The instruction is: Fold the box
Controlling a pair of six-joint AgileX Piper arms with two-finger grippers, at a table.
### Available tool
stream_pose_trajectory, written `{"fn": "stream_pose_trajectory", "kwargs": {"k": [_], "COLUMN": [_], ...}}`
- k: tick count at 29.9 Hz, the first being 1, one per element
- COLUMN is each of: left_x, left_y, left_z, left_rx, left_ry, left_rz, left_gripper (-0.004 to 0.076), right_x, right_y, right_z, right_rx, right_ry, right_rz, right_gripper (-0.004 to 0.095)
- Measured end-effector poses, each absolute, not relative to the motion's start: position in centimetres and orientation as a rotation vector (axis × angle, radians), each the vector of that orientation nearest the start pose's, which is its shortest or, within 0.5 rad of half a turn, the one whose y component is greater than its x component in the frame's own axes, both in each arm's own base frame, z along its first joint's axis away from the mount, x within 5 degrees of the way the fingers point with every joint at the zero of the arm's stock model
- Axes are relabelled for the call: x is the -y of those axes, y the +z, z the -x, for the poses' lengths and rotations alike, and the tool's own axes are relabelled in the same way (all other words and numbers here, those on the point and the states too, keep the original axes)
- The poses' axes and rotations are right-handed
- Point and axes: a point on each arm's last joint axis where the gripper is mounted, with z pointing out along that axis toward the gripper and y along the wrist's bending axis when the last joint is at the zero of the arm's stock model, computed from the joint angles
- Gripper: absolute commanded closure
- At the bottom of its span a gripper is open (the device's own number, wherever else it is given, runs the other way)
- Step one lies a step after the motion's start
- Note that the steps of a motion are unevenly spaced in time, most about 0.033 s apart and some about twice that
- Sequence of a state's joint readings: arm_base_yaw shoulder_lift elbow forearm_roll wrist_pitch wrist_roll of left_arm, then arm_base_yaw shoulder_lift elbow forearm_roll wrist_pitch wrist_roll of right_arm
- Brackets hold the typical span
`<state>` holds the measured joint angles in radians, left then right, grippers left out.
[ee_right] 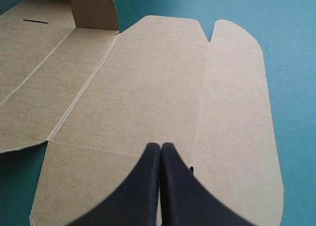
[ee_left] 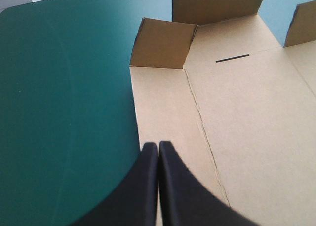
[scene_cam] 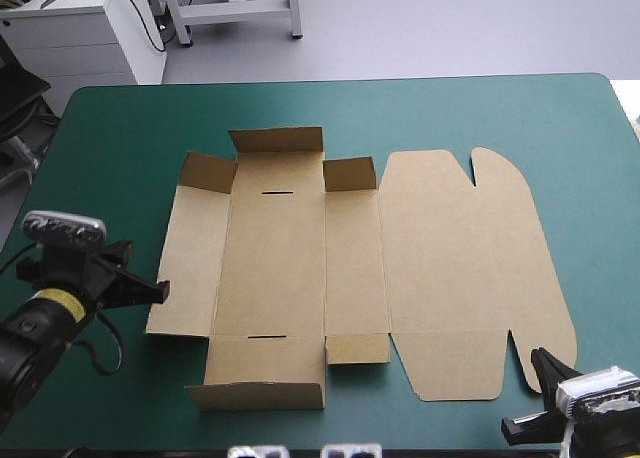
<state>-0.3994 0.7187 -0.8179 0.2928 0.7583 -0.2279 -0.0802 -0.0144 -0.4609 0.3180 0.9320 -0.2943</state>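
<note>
The brown box (scene_cam: 350,268) lies as a cut sheet on the teal-green cover, mostly flat, with small flaps at its far and near ends standing partly up. My left gripper (scene_cam: 160,291) hovers at the sheet's left edge, fingers shut in one point (ee_left: 158,146) over the left side panel (ee_left: 163,112). My right gripper (scene_cam: 540,360) is shut too, its tip (ee_right: 161,147) above the near right part of the wide lid panel (ee_right: 163,83). Neither holds the box. A raised corner flap (ee_left: 162,43) stands ahead of the left gripper.
Bare teal-green cover (scene_cam: 130,138) surrounds the sheet on all sides, widest to the left and right. A white cabinet (scene_cam: 90,33) stands beyond the table's far left corner.
</note>
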Motion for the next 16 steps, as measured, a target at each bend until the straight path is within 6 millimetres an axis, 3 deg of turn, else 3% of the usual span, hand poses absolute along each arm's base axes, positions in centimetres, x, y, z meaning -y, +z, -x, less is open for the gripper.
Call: {"fn": "stream_pose_trajectory", "kwargs": {"k": [9, 12, 16], "left_x": [5.5, 4.8, 2.2], "left_y": [35.0, 34.0, 32.3], "left_z": [-20.4, -22.6, -24.8], "left_rx": [-2.293, -2.379, -2.489], "left_ry": [0.119, 0.131, 0.044], "left_rz": [-0.413, -0.429, -0.396], "left_gripper": [0.0707, 0.0707, 0.0707], "right_x": [-2.3, -2.3, -2.3], "right_y": [28.0, 28.0, 28.0], "right_z": [-0.2, -0.2, -0.2], "right_rx": [-1.896, -1.896, -1.896], "right_ry": [0.121, 0.121, 0.121], "right_rz": [0.190, 0.190, 0.190], "right_gripper": [0.0922, 0.0922, 0.0922]}}
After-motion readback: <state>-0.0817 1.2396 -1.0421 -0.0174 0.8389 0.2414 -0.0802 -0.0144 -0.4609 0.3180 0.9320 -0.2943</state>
